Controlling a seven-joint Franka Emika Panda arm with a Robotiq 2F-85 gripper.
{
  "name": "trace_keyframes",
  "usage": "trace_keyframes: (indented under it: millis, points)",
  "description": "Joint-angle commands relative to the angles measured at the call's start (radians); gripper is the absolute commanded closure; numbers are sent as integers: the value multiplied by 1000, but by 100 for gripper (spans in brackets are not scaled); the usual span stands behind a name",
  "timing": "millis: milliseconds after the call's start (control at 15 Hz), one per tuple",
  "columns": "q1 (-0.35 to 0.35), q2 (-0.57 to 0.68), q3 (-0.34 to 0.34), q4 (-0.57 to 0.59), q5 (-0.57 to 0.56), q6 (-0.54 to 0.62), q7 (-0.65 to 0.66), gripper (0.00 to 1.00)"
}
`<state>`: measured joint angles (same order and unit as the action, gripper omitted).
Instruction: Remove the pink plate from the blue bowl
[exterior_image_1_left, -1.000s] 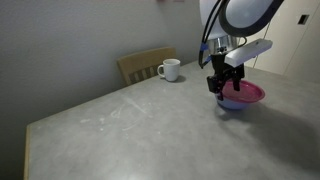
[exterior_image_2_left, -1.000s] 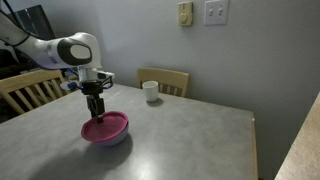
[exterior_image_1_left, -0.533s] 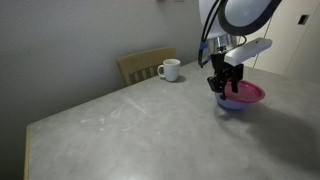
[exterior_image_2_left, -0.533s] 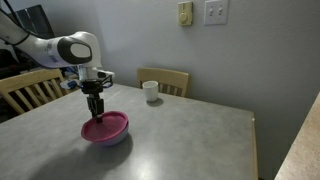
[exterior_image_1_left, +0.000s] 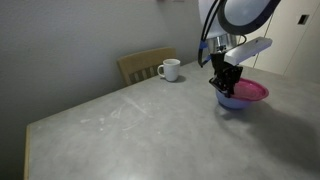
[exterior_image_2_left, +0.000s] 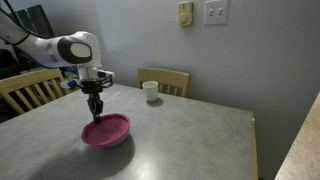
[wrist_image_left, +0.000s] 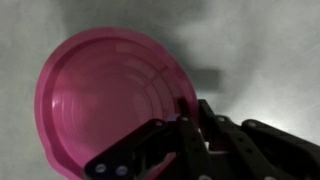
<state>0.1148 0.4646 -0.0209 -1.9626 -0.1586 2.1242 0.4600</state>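
The gripper (exterior_image_1_left: 222, 82) hangs upright at one edge of the pink plate (exterior_image_1_left: 250, 92), fingers narrow and seemingly pinching its rim, while the plate sits tilted atop the blue bowl (exterior_image_1_left: 231, 104), spreading sideways from the fingers, so removal means lifting upward.

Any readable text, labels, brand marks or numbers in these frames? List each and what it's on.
None readable.
The pink plate, blue bowl and white mug show no print.
The wall plates and robot arm are too small and blurred to show any marking.
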Motion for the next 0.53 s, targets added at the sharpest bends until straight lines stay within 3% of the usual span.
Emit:
trace_keyframes:
  millis: [0,467]
  points:
    - [8,18,-10,25,3,-19,-26,100]
    - [25,0,-15,24,-16,-52,-4,97]
